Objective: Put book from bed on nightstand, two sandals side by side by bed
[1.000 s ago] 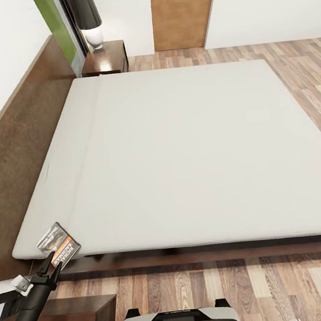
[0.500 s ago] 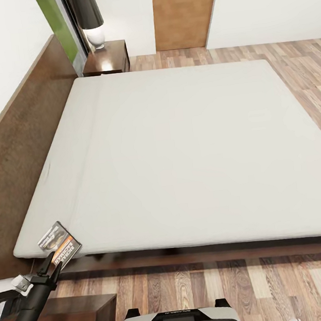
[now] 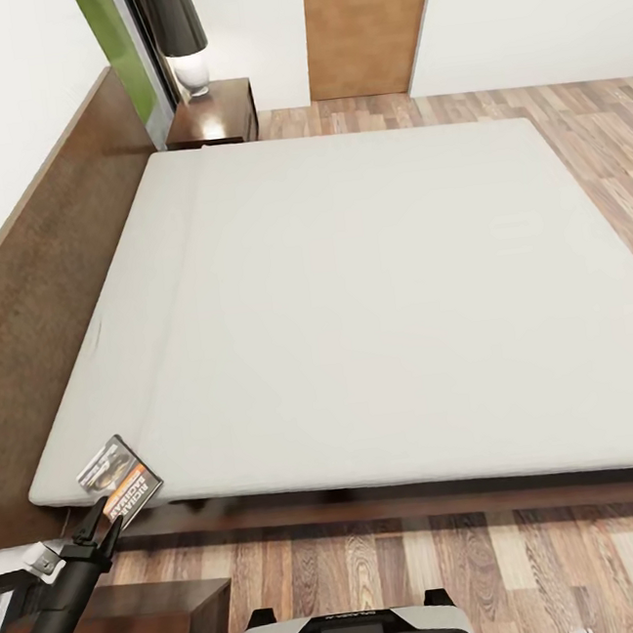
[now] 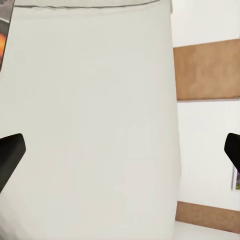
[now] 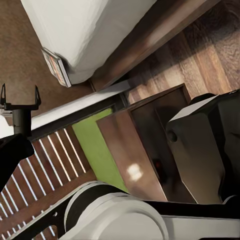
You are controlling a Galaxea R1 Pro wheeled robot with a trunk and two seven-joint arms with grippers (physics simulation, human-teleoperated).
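Observation:
The book lies flat on the near-left corner of the bed's pale mattress, orange band and white lettering facing up. My left gripper is open, its two dark fingers pointing at the book's near edge from just short of it. In the left wrist view the fingertips stand wide apart over the mattress, and a sliver of the book shows at the frame's edge. The right wrist view shows the book on the mattress corner and the open left gripper beside it. The sandals are out of view.
A dark-brown nightstand stands right under my left arm beside the bed. A second nightstand with a lamp is at the far side by the headboard. A wooden door and plank floor surround the bed.
The whole picture has drifted slightly to the right, so the camera moved. The left gripper and the book keep the same places relative to each other.

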